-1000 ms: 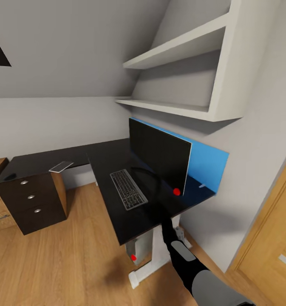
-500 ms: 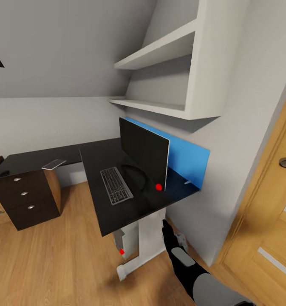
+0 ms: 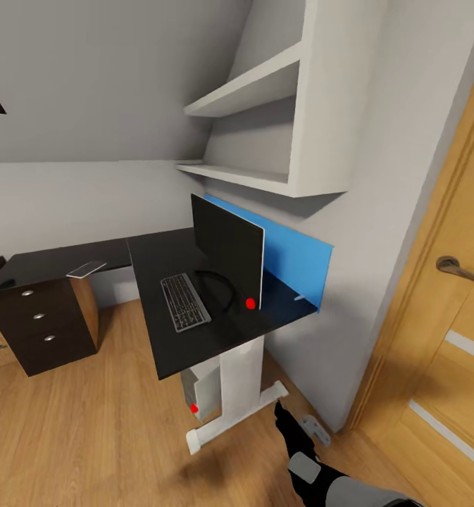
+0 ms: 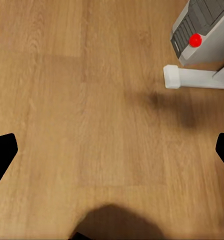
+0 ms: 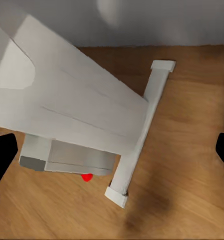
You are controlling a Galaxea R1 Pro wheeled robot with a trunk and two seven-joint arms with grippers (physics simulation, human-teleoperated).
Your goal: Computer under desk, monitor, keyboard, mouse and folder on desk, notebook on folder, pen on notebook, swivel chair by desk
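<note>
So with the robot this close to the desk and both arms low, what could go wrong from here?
1. The right arm hangs low beside the white desk leg and its foot bar; a base turn could knock them.
2. The grey computer tower under the black desk sits just behind that foot and might get nudged out.
3. The wooden door stands close on the right, leaving little room to swing.

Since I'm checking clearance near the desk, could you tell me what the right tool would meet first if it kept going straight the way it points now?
Most likely the desk's white leg, which sits in the middle of the right wrist view with the computer tucked behind it. Depth is unclear, so the wooden floor beside the foot bar could come first.
</note>
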